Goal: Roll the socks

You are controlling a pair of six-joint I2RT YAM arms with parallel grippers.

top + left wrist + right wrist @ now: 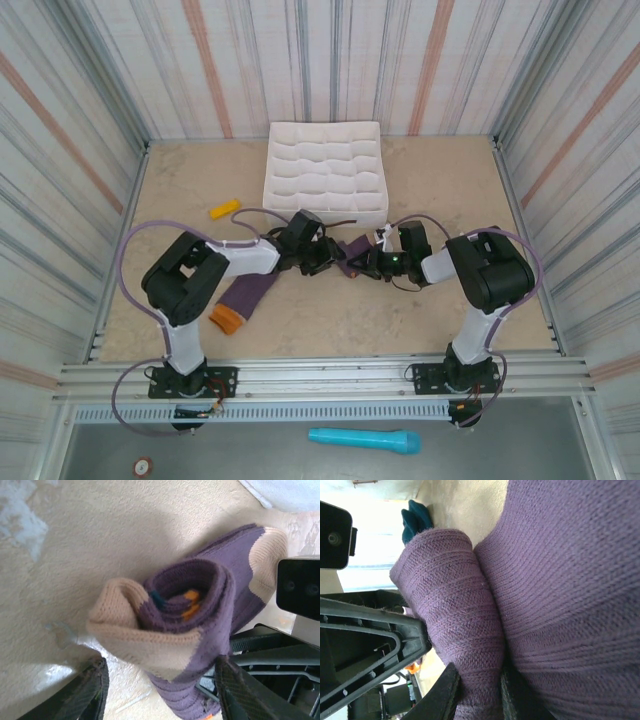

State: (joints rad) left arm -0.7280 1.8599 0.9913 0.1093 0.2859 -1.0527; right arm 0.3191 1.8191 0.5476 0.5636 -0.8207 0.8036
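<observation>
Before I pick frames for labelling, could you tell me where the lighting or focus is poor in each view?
Top external: evenly lit, no glare. Left wrist: rolled sock sharp, fingers dark and slightly soft. Right wrist: pinched sock crisp, background at top left blown out.

Rolled sock (pixel 352 254) lies before the tray (pixel 325 170) — second sock (pixel 243 297) sits left of it.

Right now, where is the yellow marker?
In the top view the marker lies on the table, just left of the white tray.
</observation>
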